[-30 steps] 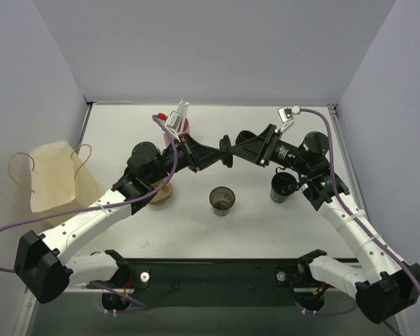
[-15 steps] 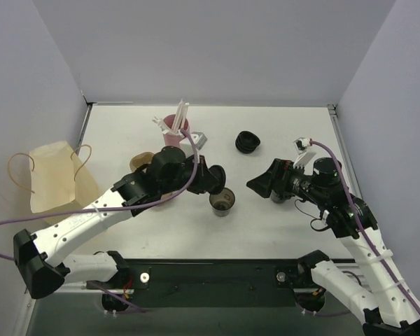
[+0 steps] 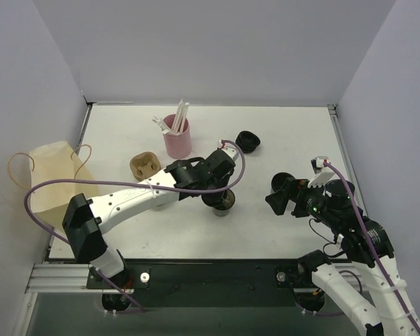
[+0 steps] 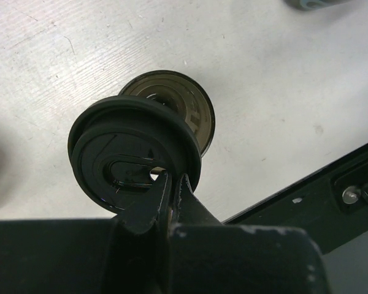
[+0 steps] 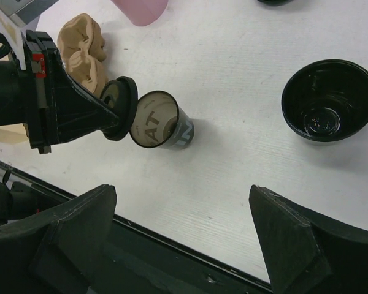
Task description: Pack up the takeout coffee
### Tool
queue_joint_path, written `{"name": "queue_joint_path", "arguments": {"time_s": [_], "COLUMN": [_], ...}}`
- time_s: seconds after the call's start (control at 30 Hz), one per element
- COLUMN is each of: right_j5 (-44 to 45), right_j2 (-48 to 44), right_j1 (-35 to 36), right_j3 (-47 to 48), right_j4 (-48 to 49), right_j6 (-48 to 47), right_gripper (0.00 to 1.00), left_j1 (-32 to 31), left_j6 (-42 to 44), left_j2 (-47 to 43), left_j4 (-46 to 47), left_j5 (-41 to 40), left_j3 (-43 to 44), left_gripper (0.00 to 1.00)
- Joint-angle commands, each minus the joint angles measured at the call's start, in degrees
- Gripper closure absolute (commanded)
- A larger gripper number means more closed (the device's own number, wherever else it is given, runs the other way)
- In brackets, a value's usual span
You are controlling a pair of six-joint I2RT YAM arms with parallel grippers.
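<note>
Right now: scuffed white tabletop point(image 3: 280, 133), boxed in by plain grey walls point(image 3: 217, 49). The landmark is the coffee cup point(image 3: 225, 204), upright and open-topped. Left gripper point(image 4: 170, 184) sits just above the cup on its left side, fingers nearly closed, pinching the black lid point(image 4: 135, 153) by its rim. The lid is tilted at the cup's mouth, not seated; can't tell if it touches. Right gripper point(image 5: 181, 202) is well right of the cup, jaws wide, holding nothing. 1 empty black cup point(image 5: 329, 101) stands right of the coffee cup. Cardboard carrier point(image 3: 144, 165), pink straw holder point(image 3: 176, 138) and paper bag point(image 3: 56, 175) are to its left. A stack of black lids point(image 3: 247, 141) lies behind it.
</note>
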Motion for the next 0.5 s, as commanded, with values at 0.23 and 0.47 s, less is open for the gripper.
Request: {"name": "queue_joint_path", "arguments": {"time_s": [0.23, 0.47], "right_j5": [2.7, 3.6], "right_j2": [-1.0, -1.9], "right_j1": [-0.2, -0.2], "right_j3": [-0.4, 0.0], "right_j4": [-1.4, -2.0], "right_j6": [-1.3, -1.7], "right_gripper": [0.05, 0.05], "left_j1": [-1.2, -1.9], "left_j6": [0.8, 0.7], "left_j2": [7.6, 11.1], "left_j4": [-3.1, -4.6], "left_j5": [-0.5, -1.3], "left_j3": [9.2, 11.9], "left_gripper": [1.0, 1.0]}}
